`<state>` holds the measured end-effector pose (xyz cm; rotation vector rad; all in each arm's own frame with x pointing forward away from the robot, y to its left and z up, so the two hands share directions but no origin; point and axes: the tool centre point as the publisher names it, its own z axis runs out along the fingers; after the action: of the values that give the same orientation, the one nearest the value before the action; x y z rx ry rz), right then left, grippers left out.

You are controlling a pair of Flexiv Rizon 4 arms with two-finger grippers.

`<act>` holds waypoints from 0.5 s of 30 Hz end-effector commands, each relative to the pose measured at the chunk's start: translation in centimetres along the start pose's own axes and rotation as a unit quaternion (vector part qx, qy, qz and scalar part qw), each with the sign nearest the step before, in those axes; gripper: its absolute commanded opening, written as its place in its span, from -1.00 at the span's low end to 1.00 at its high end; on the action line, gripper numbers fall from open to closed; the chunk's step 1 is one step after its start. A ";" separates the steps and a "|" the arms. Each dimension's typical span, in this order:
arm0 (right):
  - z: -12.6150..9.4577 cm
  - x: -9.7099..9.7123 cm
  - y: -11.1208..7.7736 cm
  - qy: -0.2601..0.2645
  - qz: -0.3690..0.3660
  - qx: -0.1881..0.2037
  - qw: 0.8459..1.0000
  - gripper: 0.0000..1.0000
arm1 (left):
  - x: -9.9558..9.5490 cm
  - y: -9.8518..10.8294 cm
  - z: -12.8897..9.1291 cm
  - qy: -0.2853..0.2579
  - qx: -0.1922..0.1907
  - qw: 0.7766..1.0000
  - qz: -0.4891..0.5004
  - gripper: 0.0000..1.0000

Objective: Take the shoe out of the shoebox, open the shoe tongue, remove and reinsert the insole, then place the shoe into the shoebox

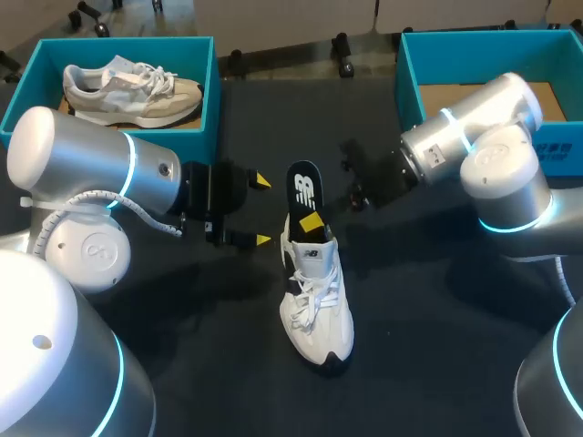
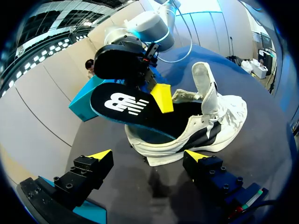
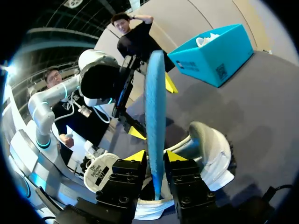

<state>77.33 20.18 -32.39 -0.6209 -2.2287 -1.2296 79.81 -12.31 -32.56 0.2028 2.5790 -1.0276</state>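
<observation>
Centrally, white shoe upright on table, toe toward robot. Black insole stands out of shoe's heel opening, edgewise between right gripper's fingers. Left gripper just beside shoe's heel, spread wide, holding nothing.

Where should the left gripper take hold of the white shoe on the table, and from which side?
Probably the shoe at its laced midfoot, from above, fingers across its sides: it stands upright and narrow; the insole and right gripper occupy the heel.

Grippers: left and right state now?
Left gripper: open, holding nothing.
Right gripper: partly open around the insole.
</observation>
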 end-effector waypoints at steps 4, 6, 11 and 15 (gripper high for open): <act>-0.4 -0.8 0.8 0.005 -0.008 0.009 1.000 -0.66 | 0.0 -0.1 0.1 -0.001 -0.003 1.000 0.000 1.00; 0.0 -1.1 0.8 0.012 -0.005 0.015 1.000 -0.95 | 0.0 -0.1 0.1 -0.001 -0.003 1.000 0.000 1.00; 0.4 -1.3 0.1 0.021 0.004 0.017 1.000 -1.00 | 0.0 -0.1 0.1 -0.001 -0.003 1.000 0.000 1.00; 0.5 -0.9 -0.8 0.028 0.018 0.024 0.999 -1.00 | 0.0 -0.1 0.1 -0.001 -0.003 1.000 0.000 1.00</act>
<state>77.52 19.95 -33.42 -0.5954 -2.1879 -1.1615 79.81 -12.31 -32.56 0.2029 2.5790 -1.0277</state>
